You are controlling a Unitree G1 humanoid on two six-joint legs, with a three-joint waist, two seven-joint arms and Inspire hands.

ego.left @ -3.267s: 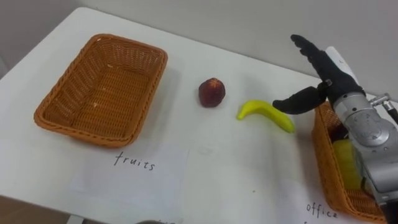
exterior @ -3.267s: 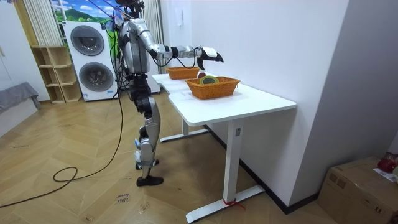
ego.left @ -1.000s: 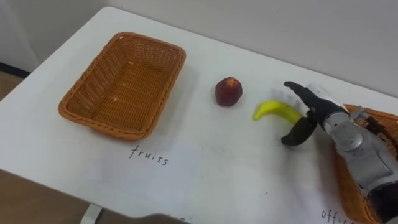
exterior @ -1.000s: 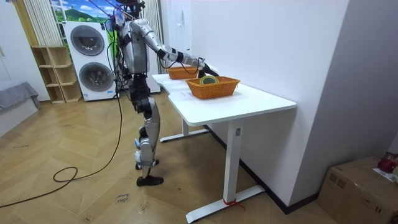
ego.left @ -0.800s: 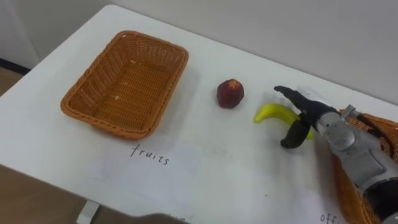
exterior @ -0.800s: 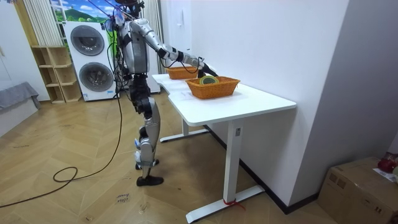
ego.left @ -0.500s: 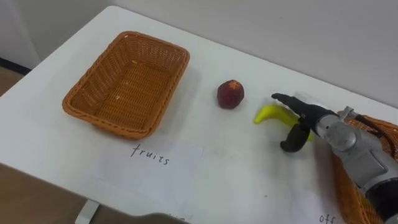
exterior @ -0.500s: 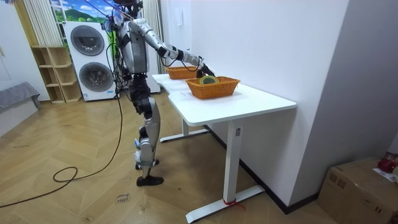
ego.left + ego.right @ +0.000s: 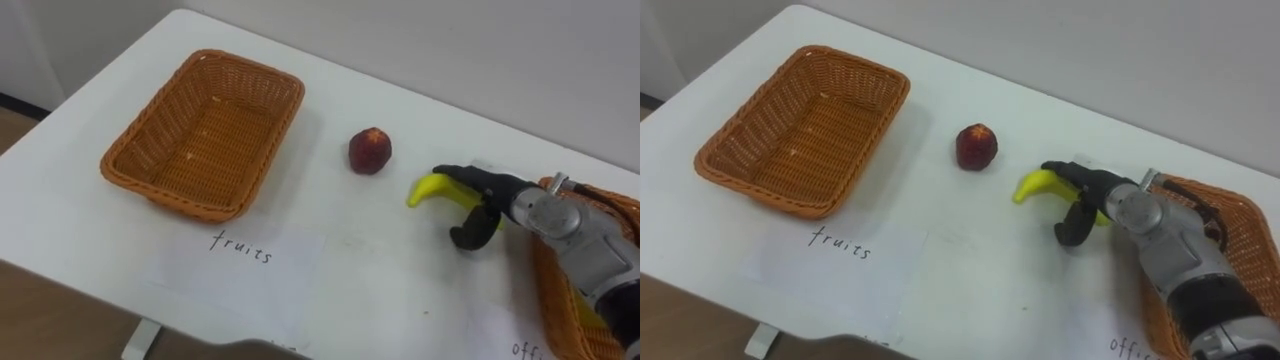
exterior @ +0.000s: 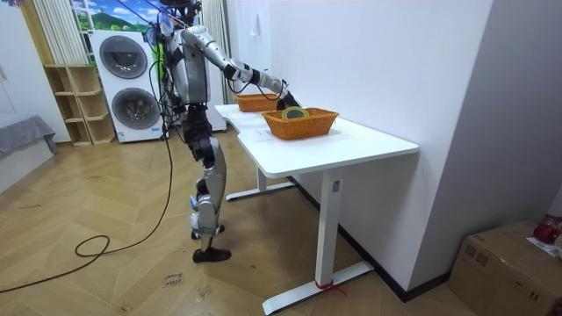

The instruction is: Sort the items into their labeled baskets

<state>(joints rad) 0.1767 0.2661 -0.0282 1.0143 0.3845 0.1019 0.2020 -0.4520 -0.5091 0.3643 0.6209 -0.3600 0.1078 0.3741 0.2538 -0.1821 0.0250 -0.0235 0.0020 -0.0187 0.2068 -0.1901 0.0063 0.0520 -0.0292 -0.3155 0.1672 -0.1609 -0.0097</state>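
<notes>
A yellow banana (image 9: 428,188) lies on the white table (image 9: 380,270), right of a dark red apple (image 9: 369,150). My right hand (image 9: 498,196) comes in from the right and rests on the banana's right end, fingers over its top and thumb (image 9: 466,234) on the near side. The empty wicker fruit basket (image 9: 168,199) stands at the left, above a paper sheet marked "fruits" (image 9: 240,250). The office basket (image 9: 549,292) stands at the right edge, partly behind my forearm. In the room view I stand at the table's side, right arm stretched towards the baskets (image 10: 300,124).
The table's near edge (image 9: 90,300) runs across the lower left, with bare floor beyond it. A wall runs close behind the table's far edge. Bare tabletop lies between the apple and the fruit basket. In the room view, washing machines (image 10: 127,83) stand behind me.
My right hand came down from above the table onto the banana, and its fingers and thumb are still open round the banana's right end. The camera shifted a little; the apple and baskets stayed put.
</notes>
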